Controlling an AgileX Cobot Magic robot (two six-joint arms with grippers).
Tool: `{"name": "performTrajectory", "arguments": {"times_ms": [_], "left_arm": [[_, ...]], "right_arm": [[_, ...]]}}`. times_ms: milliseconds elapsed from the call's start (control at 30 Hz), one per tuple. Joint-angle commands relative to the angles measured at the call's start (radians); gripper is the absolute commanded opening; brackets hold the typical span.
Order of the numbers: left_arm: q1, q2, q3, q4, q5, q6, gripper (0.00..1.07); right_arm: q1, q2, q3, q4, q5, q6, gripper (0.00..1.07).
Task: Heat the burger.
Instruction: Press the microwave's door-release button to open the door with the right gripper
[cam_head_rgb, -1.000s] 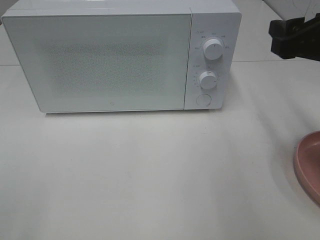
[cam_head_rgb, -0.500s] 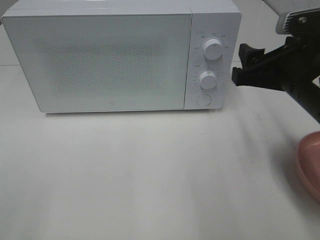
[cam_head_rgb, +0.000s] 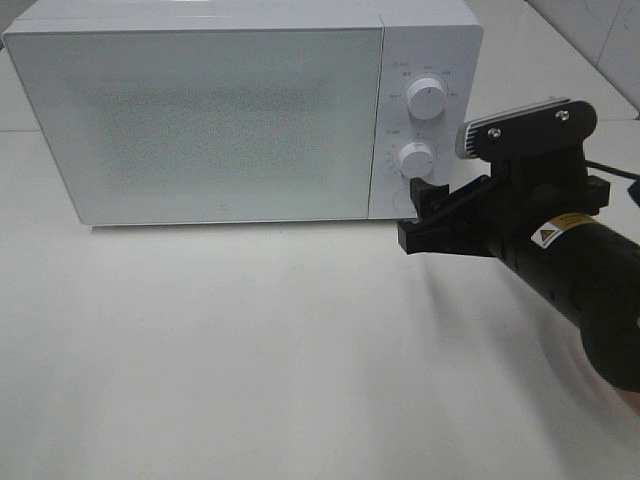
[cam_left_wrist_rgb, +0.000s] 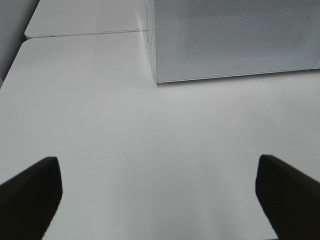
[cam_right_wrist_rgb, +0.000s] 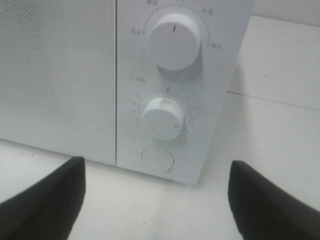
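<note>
The burger is out of view in every frame. The white microwave (cam_head_rgb: 200, 120) stands at the back of the table with its door closed. My right gripper (cam_head_rgb: 415, 215) is open and hovers just in front of the lower end of the control panel. In the right wrist view, the right gripper (cam_right_wrist_rgb: 160, 200) has its dark fingers (cam_right_wrist_rgb: 45, 200) spread either side of the round push button (cam_right_wrist_rgb: 158, 158). My left gripper (cam_left_wrist_rgb: 160, 200) is open and empty above bare table. It faces the microwave (cam_left_wrist_rgb: 235, 40) by its lower left corner.
Two white knobs (cam_head_rgb: 427, 97) (cam_head_rgb: 415, 158) sit above the button on the panel. The white tabletop (cam_head_rgb: 250, 340) stretches in front of the microwave. My right arm (cam_head_rgb: 570, 250) fills the right side of the high view.
My right arm swung from the upper right edge down and left to the microwave's control panel. It now covers the pink plate seen earlier at the right edge. The left gripper stayed open.
</note>
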Motion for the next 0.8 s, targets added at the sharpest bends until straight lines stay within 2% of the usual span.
{"name": "performTrajectory", "arguments": {"times_ms": [33,367,467,500,533,567,600,633,700,733,767,800], "left_arm": [[-0.004,-0.019,0.002,-0.006,-0.005,-0.003,0.98],[-0.004,-0.019,0.002,-0.006,-0.005,-0.003,0.98],[-0.004,-0.019,0.002,-0.006,-0.005,-0.003,0.98],[-0.004,-0.019,0.002,-0.006,-0.005,-0.003,0.98],[-0.004,-0.019,0.002,-0.006,-0.005,-0.003,0.98],[-0.004,-0.019,0.002,-0.006,-0.005,-0.003,0.98],[-0.004,-0.019,0.002,-0.006,-0.005,-0.003,0.98],[-0.004,-0.019,0.002,-0.006,-0.005,-0.003,0.98],[-0.004,-0.019,0.002,-0.006,-0.005,-0.003,0.98],[-0.004,-0.019,0.002,-0.006,-0.005,-0.003,0.98],[-0.004,-0.019,0.002,-0.006,-0.005,-0.003,0.98],[-0.004,-0.019,0.002,-0.006,-0.005,-0.003,0.98]], "right_arm": [[0.004,0.056,0.002,0.003,-0.020,0.083,0.76],[0.004,0.144,0.002,0.002,-0.091,0.257,0.75],[0.004,0.155,0.002,0.002,-0.111,0.349,0.72],[0.004,0.154,0.002,0.003,-0.114,0.437,0.67],[0.004,0.154,0.002,0.003,-0.114,0.437,0.67],[0.004,0.154,0.002,0.003,-0.121,0.558,0.64],[0.004,0.154,0.002,0.003,-0.121,0.620,0.55],[0.004,0.154,0.002,0.003,-0.121,0.620,0.55],[0.004,0.154,0.002,0.003,-0.120,0.804,0.40],[0.004,0.154,0.002,0.003,-0.120,0.804,0.40],[0.004,0.154,0.002,0.003,-0.120,0.932,0.30],[0.004,0.154,0.002,0.003,-0.120,1.008,0.25]]}}
